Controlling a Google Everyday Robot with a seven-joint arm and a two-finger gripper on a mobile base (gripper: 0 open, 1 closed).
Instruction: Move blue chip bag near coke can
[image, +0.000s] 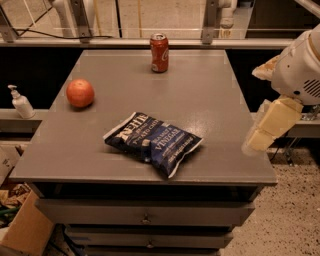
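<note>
Grey table (215, 95) with drawers, contents listed.
- Gripper (265, 131): off the table's right edge, touching nothing; fully open.
- Blue chip bag (152, 142): flat, near-centre, well apart from the gripper.
- Coke can (159, 52): upright at the far edge, well apart from the bag.
- Orange fruit (80, 93): left side.
- Step, as judged: approach, bag ungrasped.
- Next move: reach left, descend on the bag.

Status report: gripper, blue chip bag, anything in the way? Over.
Gripper beside grey table's right edge, touching nothing. Crinkly navy-blue chip bag flat, front centre; red coke can upright, back. Round orange fruit left, off that line.
</note>
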